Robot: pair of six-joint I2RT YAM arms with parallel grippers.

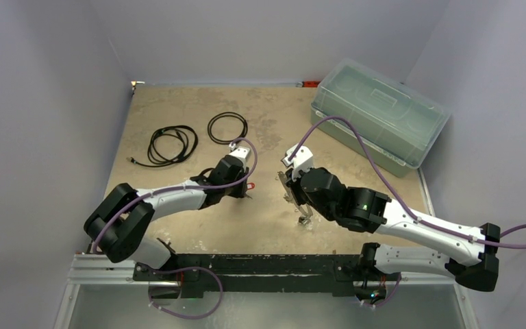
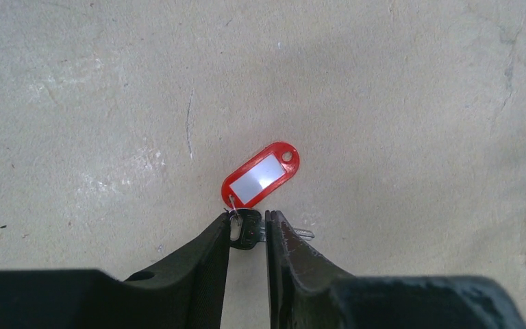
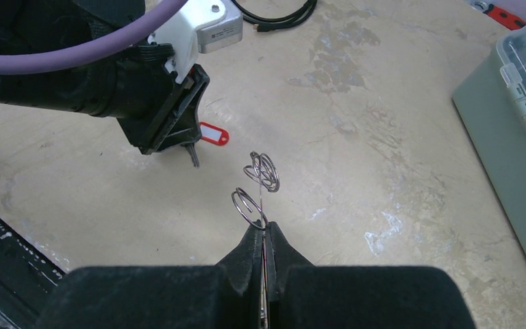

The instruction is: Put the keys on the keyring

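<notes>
Soft, even overhead light; faint diffuse shadows; wrist views sharp.

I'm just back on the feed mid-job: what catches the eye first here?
The red tag stands out most, at mid-table, just ahead of the left gripper, which is closing on the black-headed key joined to it. Just to its right, the right gripper is shut on the keyring, with the silver loops poking up past its tips. A big clear bin fills the far right corner.
</notes>
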